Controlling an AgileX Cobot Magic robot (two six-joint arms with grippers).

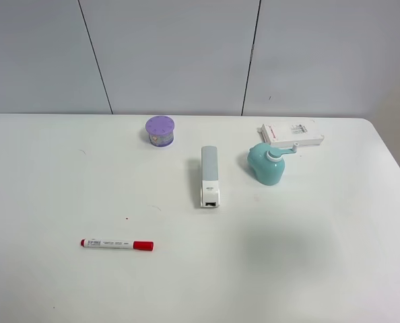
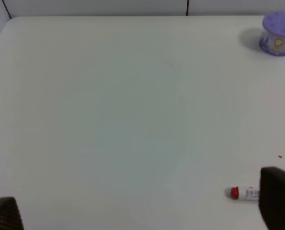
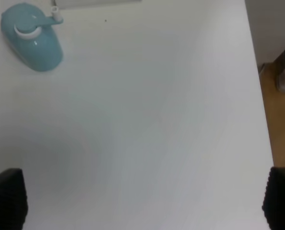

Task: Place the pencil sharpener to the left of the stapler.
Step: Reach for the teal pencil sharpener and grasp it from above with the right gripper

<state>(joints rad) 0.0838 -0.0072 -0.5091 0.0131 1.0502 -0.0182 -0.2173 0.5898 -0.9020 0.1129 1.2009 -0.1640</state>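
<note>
The teal pencil sharpener (image 1: 267,164) with its white collar and crank sits on the white table, just right of the stapler (image 1: 209,175), which lies lengthwise near the middle. In the right wrist view the pencil sharpener (image 3: 32,42) lies far ahead of my right gripper (image 3: 142,201), whose dark fingers (image 3: 6,197) stand wide apart over bare table. My left gripper (image 2: 141,207) is open too, above the table's left part, with nothing between its fingers (image 2: 279,196). Neither arm shows in the exterior high view.
A purple round container (image 1: 159,130) stands behind and left of the stapler. A flat white box (image 1: 292,133) lies behind the sharpener. A red-capped marker (image 1: 116,244) lies front left, and its uncapped end (image 2: 242,192) shows beside a left finger. The table's right edge (image 3: 257,96) drops to the floor.
</note>
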